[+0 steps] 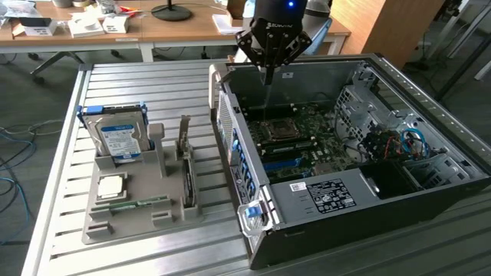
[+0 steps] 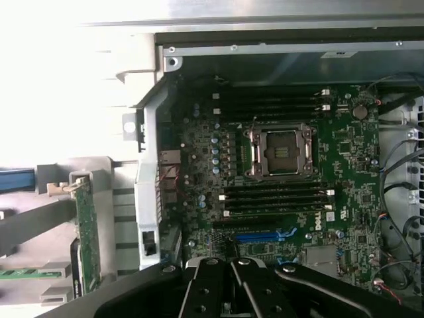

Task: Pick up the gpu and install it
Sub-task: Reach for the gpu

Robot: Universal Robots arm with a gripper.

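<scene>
The gpu [image 1: 185, 156] stands on edge in a slot of the grey holder tray [image 1: 130, 224] on the exterior view's left; its thin board carries a silvery bracket at the top. The same card [image 2: 87, 232] shows in the wrist view as a green strip beside the case wall. My gripper [image 1: 268, 76] hangs over the open computer case [image 1: 368, 190], well apart from the gpu, above the far part of the motherboard [image 1: 299, 135]. Its black fingers [image 2: 246, 281] are shut with nothing between them. A blue expansion slot [image 2: 262, 235] lies just beyond the fingertips.
On the tray also stand a silver hard drive [image 1: 119, 137], a processor chip [image 1: 111, 185] and a green memory stick [image 1: 138, 202]. Inside the case are an empty processor socket [image 2: 278, 152], memory slots and cables [image 1: 406, 142]. Desks with clutter stand behind.
</scene>
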